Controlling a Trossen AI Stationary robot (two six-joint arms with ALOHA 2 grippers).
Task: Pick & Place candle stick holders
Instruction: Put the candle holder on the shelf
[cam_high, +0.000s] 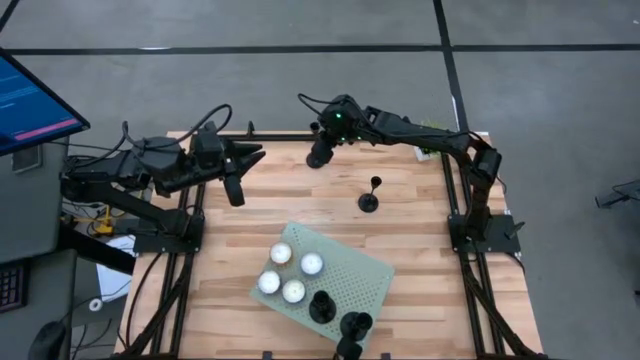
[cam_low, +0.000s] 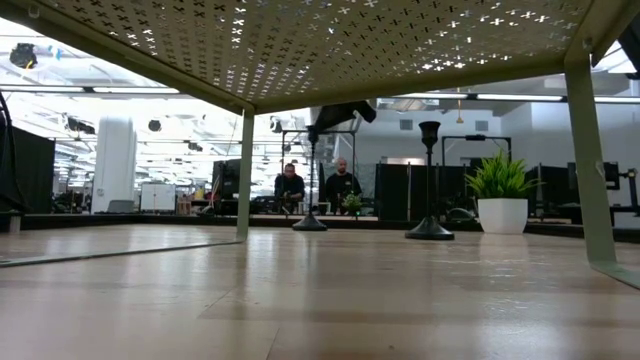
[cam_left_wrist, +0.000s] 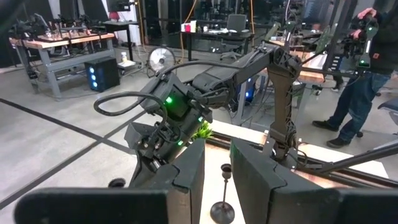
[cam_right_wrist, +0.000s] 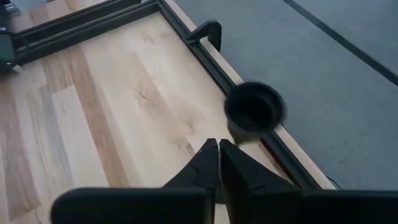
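One black candle stick holder (cam_high: 370, 195) stands free on its round base at mid table; it also shows in the low view (cam_low: 430, 180) and the left wrist view (cam_left_wrist: 222, 196). A second holder (cam_low: 311, 180) stands by the table's far edge, under my right gripper (cam_high: 320, 157), which is shut at its top (cam_right_wrist: 219, 144). Two more holders (cam_high: 322, 305) (cam_high: 355, 325) stand on the green perforated tray (cam_high: 360, 265). My left gripper (cam_high: 236, 195) hovers open at the left, pointing toward the free holder (cam_left_wrist: 216, 174). My right gripper meets the holder at the top of its thin stem (cam_low: 312, 138), just under the cup (cam_right_wrist: 254, 109), which shows right past the shut fingertips. The fingers slant down from above. The fingertips hide the exact place of contact. The base (cam_low: 310, 225) looks to be on the table.
Several white tealights (cam_high: 290, 270) sit on the tray, whose underside (cam_low: 300, 50) and leg (cam_low: 590, 150) frame the low view. A black rail (cam_right_wrist: 249, 81) runs along the table's far edge. People stand in the room behind (cam_low: 315, 185) (cam_left_wrist: 360, 74).
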